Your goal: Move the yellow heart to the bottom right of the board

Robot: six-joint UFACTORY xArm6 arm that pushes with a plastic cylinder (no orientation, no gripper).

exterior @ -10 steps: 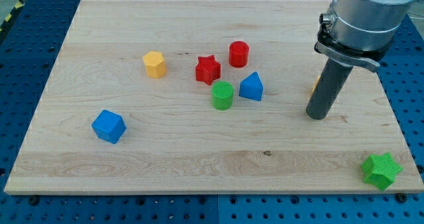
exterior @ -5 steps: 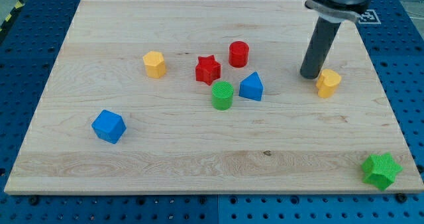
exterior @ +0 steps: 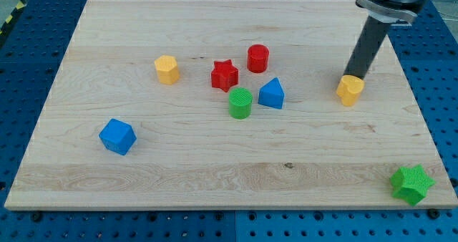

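Note:
The yellow heart (exterior: 350, 90) lies on the wooden board (exterior: 179, 163) at the view's right, about mid-height. My tip (exterior: 355, 76) rests just above the heart's upper edge, touching or nearly touching it. The rod rises toward the view's top right. A green star (exterior: 411, 184) sits in the board's bottom right corner.
A yellow hexagon (exterior: 167, 69) lies left of centre. A red star (exterior: 224, 75), red cylinder (exterior: 257, 58), green cylinder (exterior: 240, 102) and blue triangular block (exterior: 271, 94) cluster at the centre. A blue cube (exterior: 117, 136) lies at the lower left.
My tip moved from below the heart, round its left side, to just above it. The heart, first hidden behind the rod, now shows and has shifted slightly left.

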